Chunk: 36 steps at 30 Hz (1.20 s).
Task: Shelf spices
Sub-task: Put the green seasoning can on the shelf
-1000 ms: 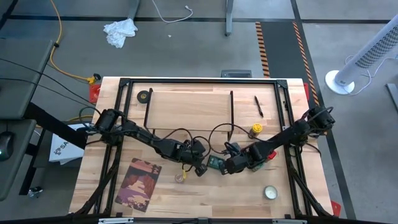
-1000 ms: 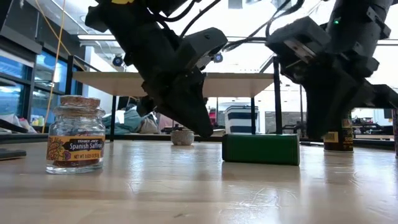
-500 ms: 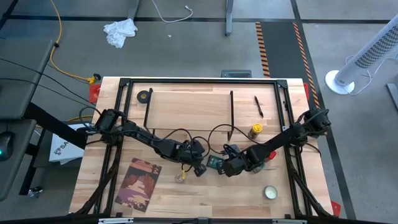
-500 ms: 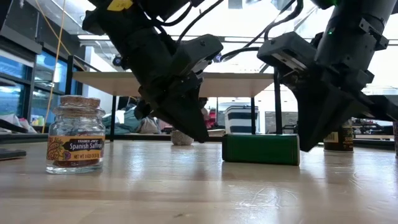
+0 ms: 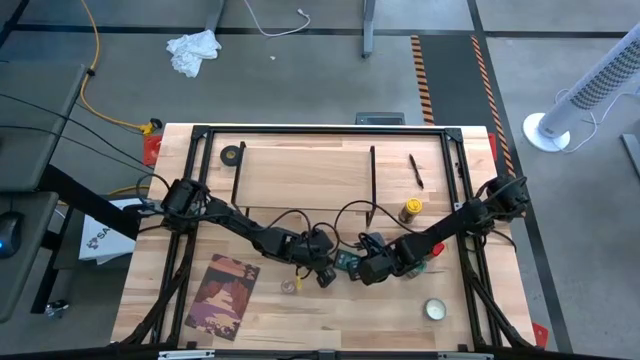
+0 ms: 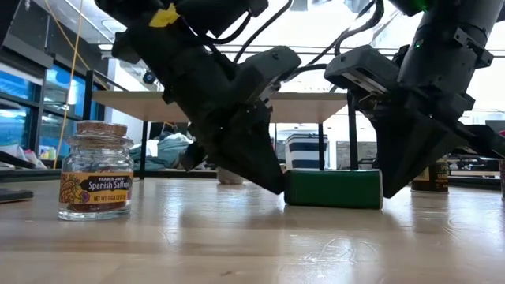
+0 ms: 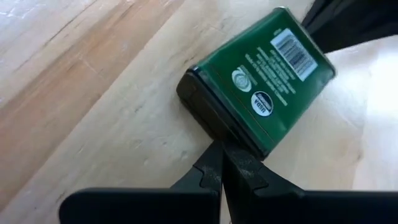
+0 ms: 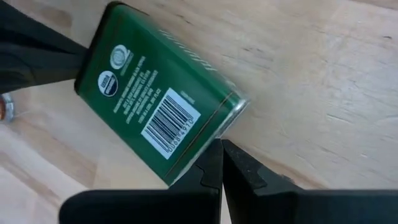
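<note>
Nearest the desk's front edge (image 5: 330, 335) we note the small saffron jar (image 6: 96, 170) standing upright, untouched. Behind it, mid-desk, the green tin (image 6: 333, 188) lies flat on its side. Our left gripper (image 7: 221, 163) is fully closed, tip touching the tin's dark lid end; our right gripper (image 8: 217, 160) is also closed, tip at the opposite end. Neither holds it; we judge we are pinching it between two closed tips to reorient it. To do this well: press evenly from both ends, keep tips low, or the tin may skid. The shelf (image 5: 305, 165) stands near the far edge
</note>
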### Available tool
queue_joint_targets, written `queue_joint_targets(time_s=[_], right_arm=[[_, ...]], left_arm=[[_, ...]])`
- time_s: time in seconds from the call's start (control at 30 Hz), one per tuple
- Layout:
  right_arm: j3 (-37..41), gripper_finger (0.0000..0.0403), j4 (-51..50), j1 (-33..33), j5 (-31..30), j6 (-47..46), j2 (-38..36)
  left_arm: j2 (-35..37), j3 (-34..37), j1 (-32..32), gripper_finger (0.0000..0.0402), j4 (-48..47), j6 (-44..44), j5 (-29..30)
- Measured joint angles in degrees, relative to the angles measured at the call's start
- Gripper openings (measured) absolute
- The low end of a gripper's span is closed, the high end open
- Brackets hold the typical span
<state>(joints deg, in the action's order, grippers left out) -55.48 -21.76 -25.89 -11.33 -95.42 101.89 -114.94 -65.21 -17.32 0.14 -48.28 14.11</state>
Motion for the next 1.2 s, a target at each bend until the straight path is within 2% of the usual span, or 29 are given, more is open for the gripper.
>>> queue_joint_targets(time_s=[0.2,0.43,0.5,0.73,1.03,1.2], right_arm=[[0.0,0.0000,0.1,-0.1,0.1,-0.7,1.1],[0.0,0.0000,0.1,0.0,-0.1,-1.1,1.9],[0.0,0.0000,0.5,0.3,-0.2,-1.1,1.9],[0.0,0.0000,3.1,1.5,-1.2,1.5,2.1],[0.0,0.0000,0.6,1.6,-3.0,2.9,1.0],[0.0,0.0000,-6.5,1.6,-4.1,4.5,-2.6]], left_arm=[[0.0,-1.3,0.1,0.0000,-0.3,-1.0,-1.6],[1.3,-5.7,-2.7,0.0000,0.2,0.5,-2.7],[2.2,-7.2,-3.1,0.0000,2.5,1.9,-0.7],[2.3,-9.3,-4.5,0.0000,-0.4,3.6,6.2],[2.5,-9.7,-4.3,0.0000,-2.6,3.8,7.0],[5.1,-10.2,-4.2,0.0000,-3.0,8.1,7.2]])
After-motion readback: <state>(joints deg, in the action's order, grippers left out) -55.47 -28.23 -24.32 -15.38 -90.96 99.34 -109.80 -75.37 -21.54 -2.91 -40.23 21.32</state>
